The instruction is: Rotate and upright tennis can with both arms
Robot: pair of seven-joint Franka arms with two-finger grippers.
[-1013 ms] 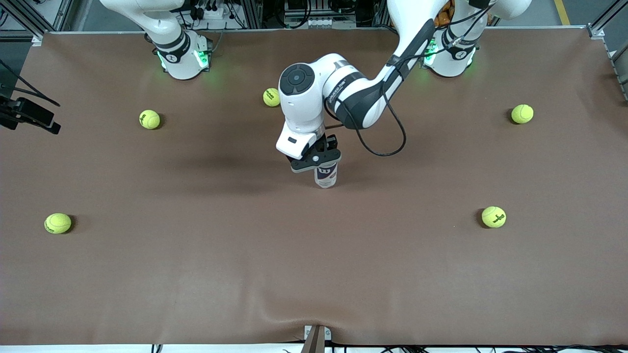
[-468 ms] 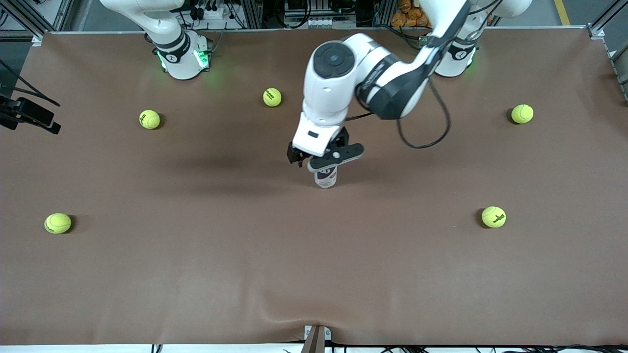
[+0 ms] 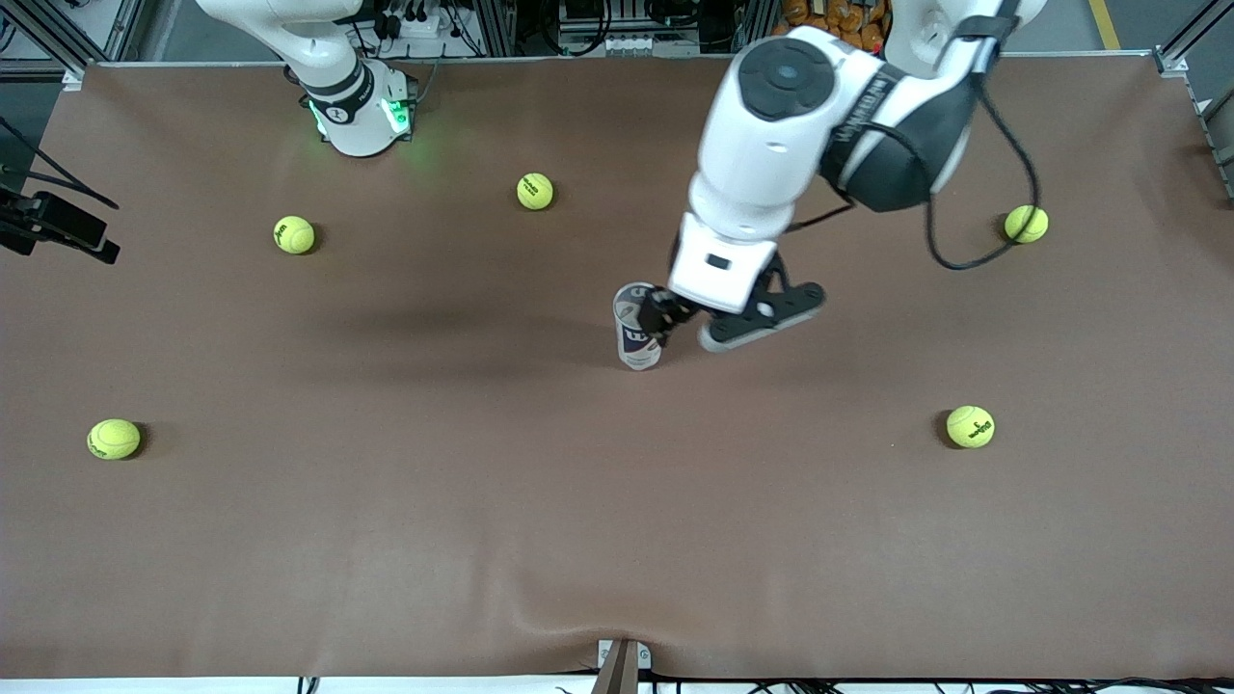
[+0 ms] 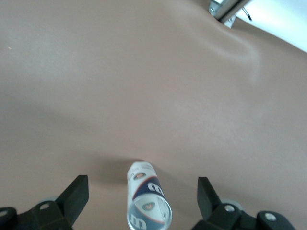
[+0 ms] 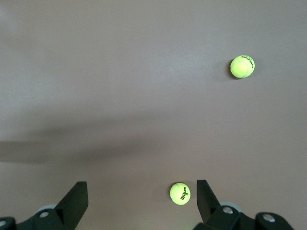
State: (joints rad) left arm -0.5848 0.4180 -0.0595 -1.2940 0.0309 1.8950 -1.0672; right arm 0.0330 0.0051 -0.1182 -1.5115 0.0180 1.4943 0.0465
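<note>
**Colleague:** Where's the tennis can (image 3: 637, 328) on your screen?

**Me:** I see it standing upright on the brown table (image 3: 482, 540), roughly mid-table, open silvery rim up, the dark-blue and white label facing the front camera. Nothing is touching it that I can make out.

**Colleague:** And the left tool (image 3: 725, 322)?

**Me:** It hangs over the table just beside the can, toward the left arm's end. I read its fingers as spread wide with nothing between them. In the left wrist view the can (image 4: 147, 203) shows between the two black fingers (image 4: 76, 194), clear of both, and I'm looking down onto its rim.

**Colleague:** The right arm?

**Me:** It waits. From the front I see its green-lit base (image 3: 359, 114) at the table's top edge; the tool's black fingers poke in at the left edge of that view. In its wrist view the right tool (image 5: 141, 201) is open and empty, high over bare table, with two tennis balls (image 5: 242, 66) below it, one of them (image 5: 180, 193) showing between the fingers.

**Colleague:** Anything else on the table?

**Me:** Five yellow-green balls in the front view, all well apart from the can: one (image 3: 534, 191) nearest the right arm's base, another (image 3: 293, 234) beside it, one (image 3: 114, 439) lower at that end, and two (image 3: 1026, 224) (image 3: 970, 426) at the left arm's end.
</note>
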